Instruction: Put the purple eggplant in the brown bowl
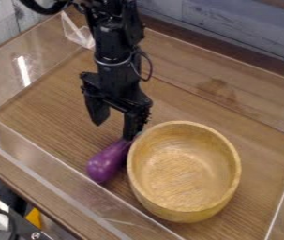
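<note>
A big wooden table (219, 89) fills the room in front of me, with see-through walls (32, 56) standing around its edges. On the table sits the brown bowl (183, 169), round and deep, with nothing inside it that I can see. Just behind the bowl, a black robot arm (112, 42) comes down from the top, pointing straight at the table. At its end the gripper (116, 120) has its two fingers spread wide apart, and they are not holding anything. The purple eggplant (107, 162) is the smallest thing here. It lies on the table just left of the bowl, touching or almost touching the bowl's side, and just below the open fingers. It is shiny and leans a bit sideways.
</note>
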{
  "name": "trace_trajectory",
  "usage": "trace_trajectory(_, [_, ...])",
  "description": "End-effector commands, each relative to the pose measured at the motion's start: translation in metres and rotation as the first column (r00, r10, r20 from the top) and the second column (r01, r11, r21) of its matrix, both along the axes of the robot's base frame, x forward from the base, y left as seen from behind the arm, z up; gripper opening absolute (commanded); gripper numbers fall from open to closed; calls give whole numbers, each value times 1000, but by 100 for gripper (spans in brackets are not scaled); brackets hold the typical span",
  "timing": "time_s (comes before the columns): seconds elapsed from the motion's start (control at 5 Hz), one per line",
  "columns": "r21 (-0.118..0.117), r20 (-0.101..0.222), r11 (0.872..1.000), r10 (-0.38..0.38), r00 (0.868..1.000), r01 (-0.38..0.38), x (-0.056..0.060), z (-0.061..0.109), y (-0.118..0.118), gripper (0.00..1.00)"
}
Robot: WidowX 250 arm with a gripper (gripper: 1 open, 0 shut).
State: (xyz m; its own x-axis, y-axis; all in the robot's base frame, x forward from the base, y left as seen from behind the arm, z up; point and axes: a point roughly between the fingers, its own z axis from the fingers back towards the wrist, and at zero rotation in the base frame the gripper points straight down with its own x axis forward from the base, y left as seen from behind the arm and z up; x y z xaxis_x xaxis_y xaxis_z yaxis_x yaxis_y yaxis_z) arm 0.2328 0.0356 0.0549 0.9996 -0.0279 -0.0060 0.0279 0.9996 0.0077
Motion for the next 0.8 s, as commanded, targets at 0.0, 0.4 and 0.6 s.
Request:
trace_trajectory(0.0, [11, 25, 999, -39, 999, 38, 3, -2, 9, 100])
trace_trajectory(0.4, [15, 23, 993, -115, 993, 114, 6, -8, 19, 0])
trace_trajectory(0.6, [15, 24, 985, -171, 985, 170, 5, -1, 20, 0])
